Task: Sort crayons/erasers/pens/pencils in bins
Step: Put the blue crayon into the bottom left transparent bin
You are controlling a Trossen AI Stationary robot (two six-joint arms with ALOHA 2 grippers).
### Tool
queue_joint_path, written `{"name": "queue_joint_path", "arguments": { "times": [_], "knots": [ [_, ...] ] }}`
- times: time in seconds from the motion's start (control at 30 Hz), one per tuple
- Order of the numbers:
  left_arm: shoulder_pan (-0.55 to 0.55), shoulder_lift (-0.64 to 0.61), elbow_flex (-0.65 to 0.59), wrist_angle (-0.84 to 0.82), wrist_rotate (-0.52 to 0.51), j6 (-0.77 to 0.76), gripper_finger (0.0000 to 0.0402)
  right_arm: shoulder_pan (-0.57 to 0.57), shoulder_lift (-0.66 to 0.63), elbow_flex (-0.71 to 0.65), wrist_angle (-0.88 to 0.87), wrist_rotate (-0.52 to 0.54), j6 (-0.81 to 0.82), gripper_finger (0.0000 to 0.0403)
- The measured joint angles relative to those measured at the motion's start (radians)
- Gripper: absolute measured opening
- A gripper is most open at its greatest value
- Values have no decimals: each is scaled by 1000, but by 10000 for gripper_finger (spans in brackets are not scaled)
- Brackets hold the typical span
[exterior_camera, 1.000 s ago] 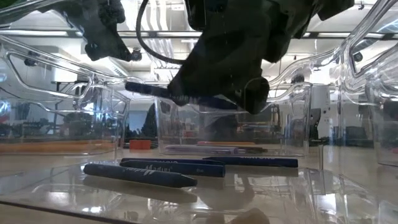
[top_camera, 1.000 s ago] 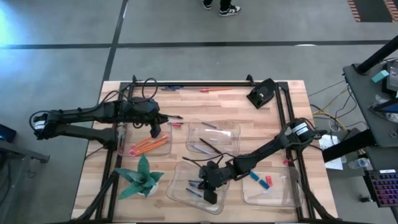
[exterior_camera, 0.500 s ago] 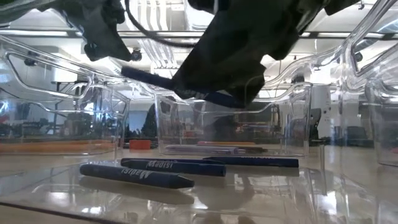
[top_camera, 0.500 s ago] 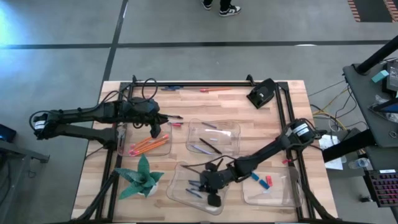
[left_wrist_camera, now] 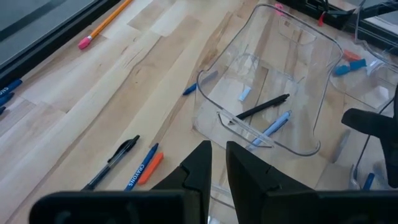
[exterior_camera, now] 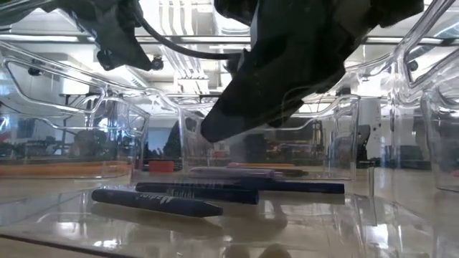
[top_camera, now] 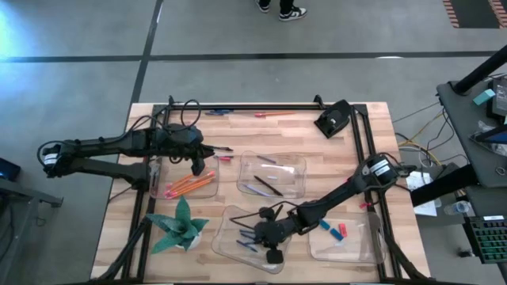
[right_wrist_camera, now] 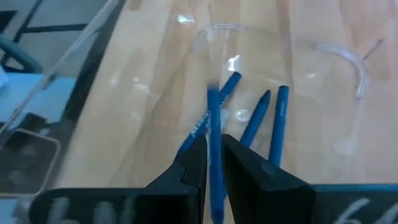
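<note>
In the high view, the left gripper (top_camera: 196,165) hung over the far-left bin (top_camera: 155,188), where the orange pencils (top_camera: 184,186) lay. The right gripper (top_camera: 261,235) was low over the front bin (top_camera: 230,212), in which some blue crayons (top_camera: 247,241) lay. The red and blue erasers (top_camera: 341,231) lay in the bin on the right (top_camera: 372,237), and dark pens (top_camera: 265,188) lay in the middle bin (top_camera: 297,162). A green paper plant (top_camera: 181,226) stood beside the front bin.

In the low view, the right gripper (exterior_camera: 215,132) was a dark shape above three blue crayons (exterior_camera: 158,203) that lay flat on the bin floor.

In the left wrist view, the left gripper (left_wrist_camera: 219,163) had its fingers close together with only a thin slit, and nothing showed in it. Beyond it was the middle bin (left_wrist_camera: 323,56) with a black pen (left_wrist_camera: 264,107). On the bare wood lay a pencil (left_wrist_camera: 106,25), another black pen (left_wrist_camera: 115,162) and an orange crayon (left_wrist_camera: 149,169).

In the right wrist view, a blurred blue crayon (right_wrist_camera: 214,124) ran between the fingers of the right gripper (right_wrist_camera: 214,155). I could not tell whether they pressed on it or stood free of it. Other blue crayons (right_wrist_camera: 277,121) lay in the bin below.
</note>
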Motion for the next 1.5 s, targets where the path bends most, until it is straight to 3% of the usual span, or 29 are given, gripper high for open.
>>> {"name": "queue_joint_path", "arguments": {
  "times": [0.43,0.7,0.87,0.97,1.1,1.37,1.5],
  "knots": [
    [0,0,0,-6,0,0,34,0,-15,39,-41,18,9,38],
    [0,0,0,-5,20,1,34,0,-106,175,-350,42,-123,38],
    [-1,6,0,3,21,4,34,-30,-192,222,-593,226,-263,38],
    [-1,16,0,12,23,16,34,-86,-255,209,-697,313,-307,38],
    [-1,38,0,65,24,31,34,-207,-354,144,-701,314,-370,38],
    [-1,88,1,122,25,64,34,-541,-487,-50,-548,306,-354,38],
    [0,111,1,156,24,86,34,-691,-468,-154,-449,220,-276,38]
  ]
}}
